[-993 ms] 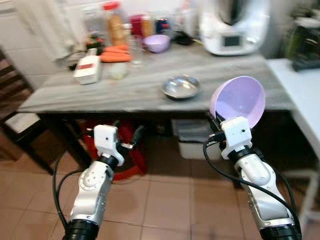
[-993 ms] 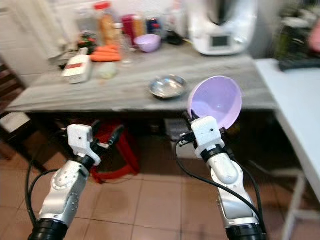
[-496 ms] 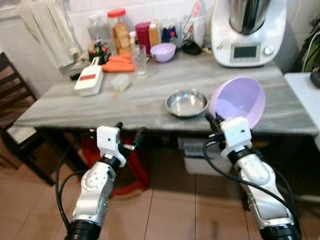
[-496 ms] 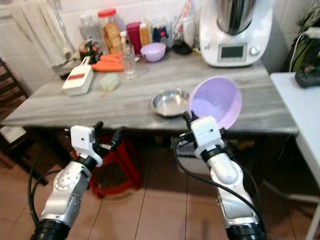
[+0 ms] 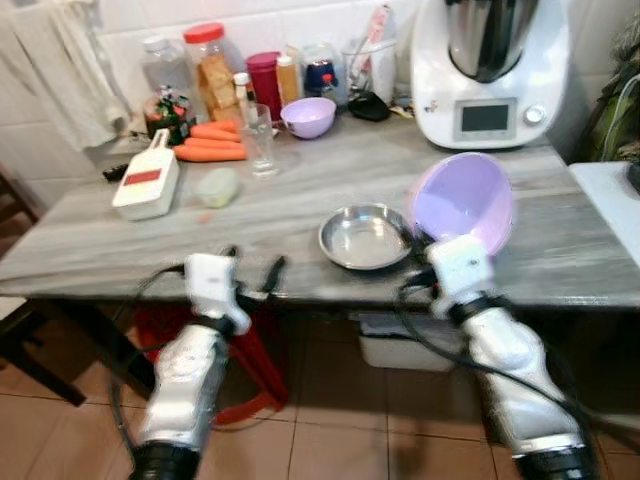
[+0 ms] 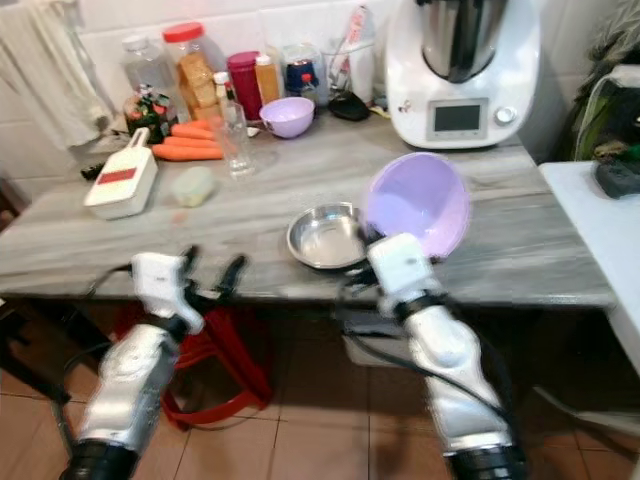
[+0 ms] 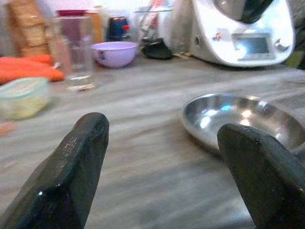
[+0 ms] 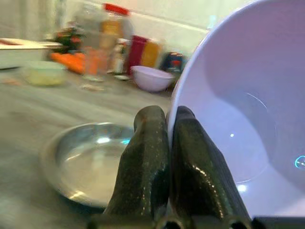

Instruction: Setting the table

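Note:
My right gripper (image 5: 422, 240) is shut on the rim of a lilac plastic bowl (image 5: 462, 203), held tilted above the front right part of the grey table (image 5: 300, 215). In the right wrist view both fingers (image 8: 152, 157) pinch the lilac bowl's rim (image 8: 238, 119). A shallow steel dish (image 5: 365, 237) lies on the table just left of the held bowl. My left gripper (image 5: 252, 270) stands open at the table's front edge, its two black fingers (image 7: 71, 171) spread wide with nothing between them. A second small lilac bowl (image 5: 308, 116) sits at the back.
At the back stand jars and bottles (image 5: 212, 75), a glass (image 5: 259, 140), carrots (image 5: 210, 143), a white grater (image 5: 146, 187) and a white kitchen machine (image 5: 490, 70). A red stool (image 5: 250, 365) and a bin (image 5: 400, 345) are under the table. Another white surface (image 5: 610, 200) lies right.
The camera has come closer to the table. The held bowl now hangs over the tabletop beside the steel dish. My left gripper has reached the table's front edge.

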